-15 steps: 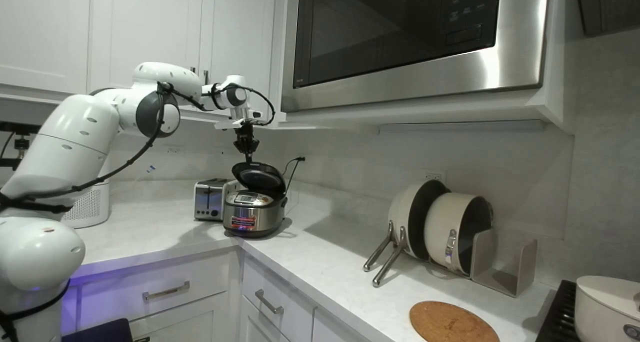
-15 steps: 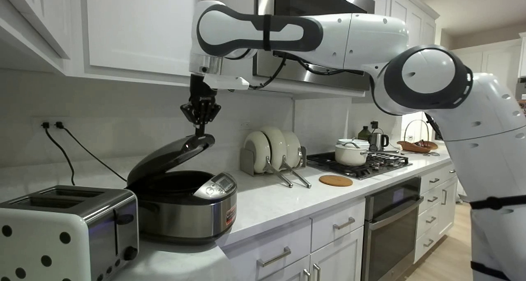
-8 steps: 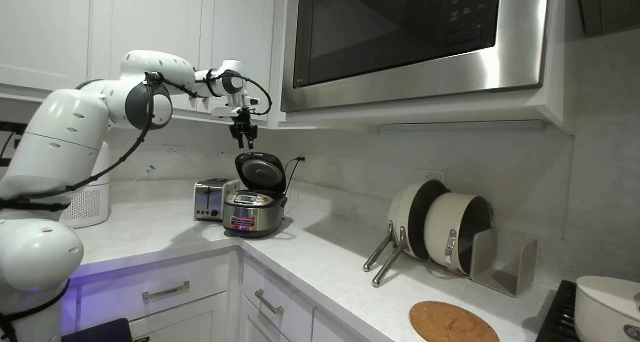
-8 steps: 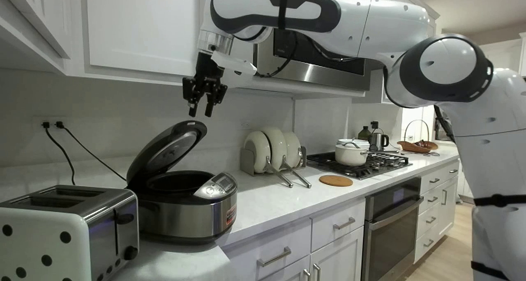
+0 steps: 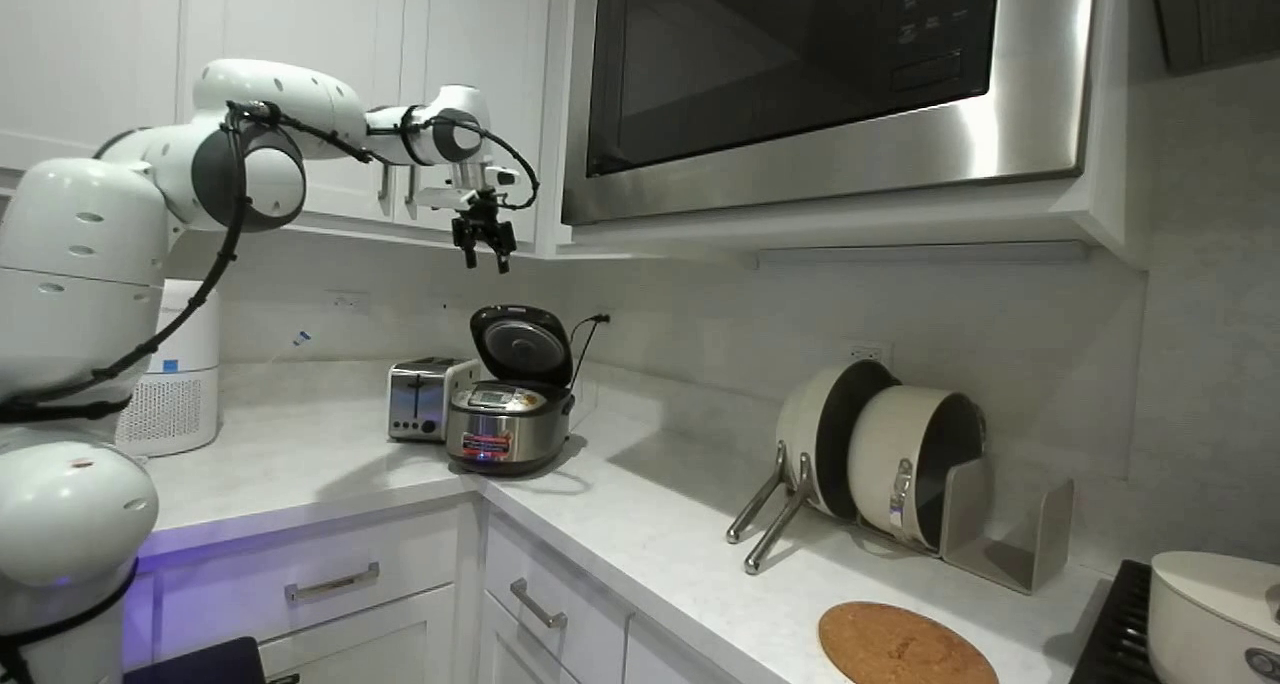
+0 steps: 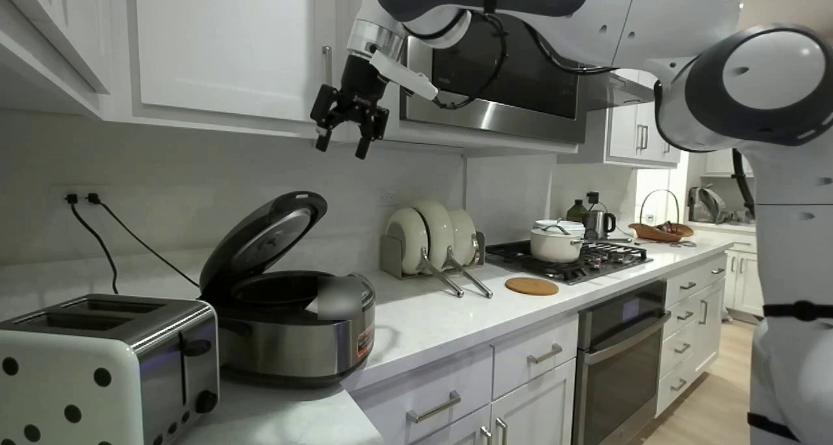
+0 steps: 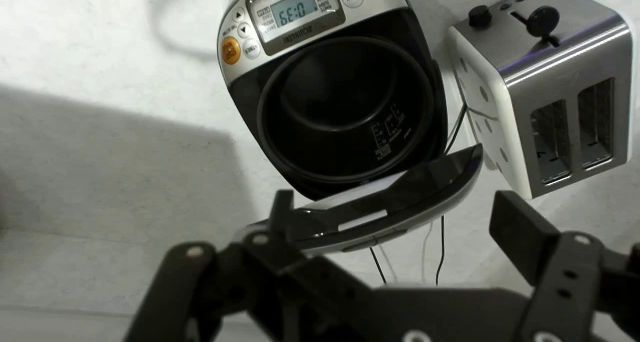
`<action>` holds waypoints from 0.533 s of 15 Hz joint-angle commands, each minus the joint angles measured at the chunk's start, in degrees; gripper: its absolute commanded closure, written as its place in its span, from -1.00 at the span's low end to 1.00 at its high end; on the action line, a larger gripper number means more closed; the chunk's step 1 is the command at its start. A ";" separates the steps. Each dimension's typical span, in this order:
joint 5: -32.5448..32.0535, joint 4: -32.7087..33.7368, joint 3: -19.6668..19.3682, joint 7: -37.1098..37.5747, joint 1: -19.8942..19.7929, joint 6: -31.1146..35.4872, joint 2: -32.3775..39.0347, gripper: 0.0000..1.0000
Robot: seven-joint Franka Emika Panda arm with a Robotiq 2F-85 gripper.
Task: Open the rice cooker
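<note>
The rice cooker (image 5: pixel 510 439) stands in the counter's corner, a steel body with its dark lid (image 6: pixel 263 233) tilted up and back on the hinge. Looking down in the wrist view, the black inner pot (image 7: pixel 345 107) shows bare inside, beside the control panel with its lit display (image 7: pixel 295 12). My gripper (image 6: pixel 343 147) hangs above the raised lid and apart from it in both exterior views. Its fingers (image 7: pixel 522 232) are spread wide with nothing held; the lid only lies behind them in the wrist view.
Close beside the cooker is a toaster (image 6: pixel 71 367) with a spotted side. Upper cabinets (image 6: pixel 228 41) and a microwave (image 5: pixel 780 64) overhang the counter near the arm. Pans in a rack (image 6: pixel 429 237) and a cork mat (image 5: pixel 905 644) lie farther along. Power cords (image 6: pixel 97 237) run behind the cooker.
A second ago the fingers were together, at the edge of a lower lid. Since then the lid has swung higher, the gripper has opened, and the arm has lifted up and back from it.
</note>
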 commanded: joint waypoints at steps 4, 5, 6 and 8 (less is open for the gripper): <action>0.64 -4.78 -0.41 -0.06 -0.79 -0.15 -3.78 -1.00; 0.64 -5.32 -0.44 -0.06 -0.85 -0.15 -4.19 -1.00; 0.65 -5.57 -0.44 -0.06 -0.89 -0.15 -4.37 -1.00; 0.65 -5.79 -0.44 -0.06 -0.89 -0.15 -4.43 -1.00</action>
